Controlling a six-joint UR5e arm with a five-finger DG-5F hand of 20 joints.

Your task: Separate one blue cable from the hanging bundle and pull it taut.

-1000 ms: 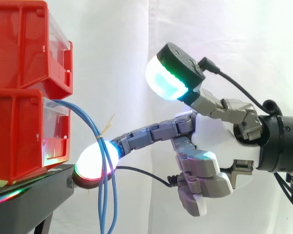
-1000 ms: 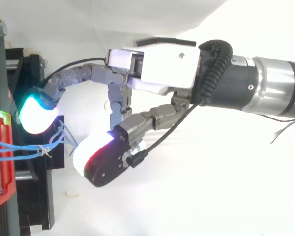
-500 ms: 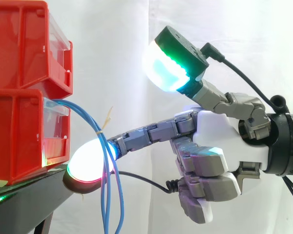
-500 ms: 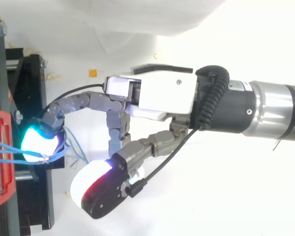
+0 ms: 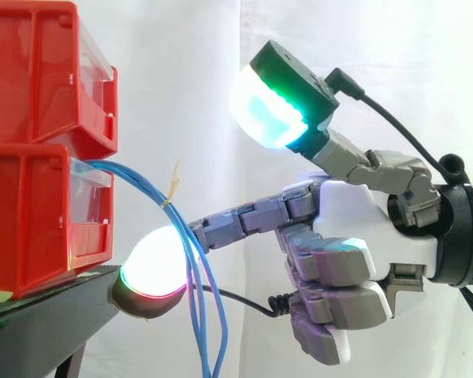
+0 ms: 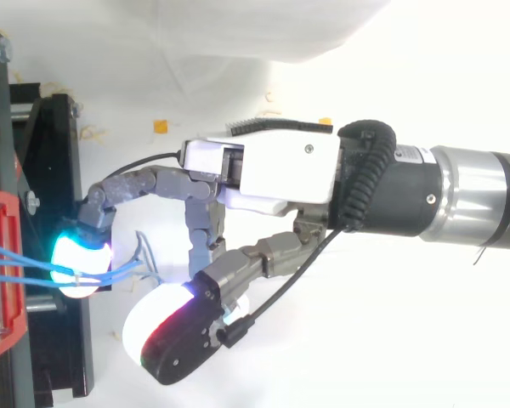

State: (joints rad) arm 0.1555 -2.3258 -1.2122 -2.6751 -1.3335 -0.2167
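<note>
Two red plastic bins stand stacked, the upper bin (image 5: 39, 71) on the lower red bin (image 5: 31, 220), and both rest on a black stand (image 5: 47, 323) whose edge juts out just past the lower bin's front. Beyond that front, before the white curtain (image 5: 181, 79), the room is open apart from the robot's hand (image 5: 355, 220); beneath the hand there is free air.

A bundle of thin blue cables (image 5: 134, 179) leaves the clear front of the lower bin, arcs away from it past a small tan tie (image 5: 173, 187), then hangs straight down below the stand's edge. The side view gives this drop and the height of the raised thumb. The top view gives the strands running sideways out of the lower bin and across the glowing pad, plus small orange scraps (image 6: 160, 126) on the white floor well away from the bin.

The hand (image 6: 280, 166) is about half open. One straight finger reaches toward the lower bin, its fingertip (image 5: 154, 264) lying against the hanging cables just off the stand's edge. The thumb is lifted well clear of them. The remaining fingers fold down under the palm and grasp nothing.
</note>
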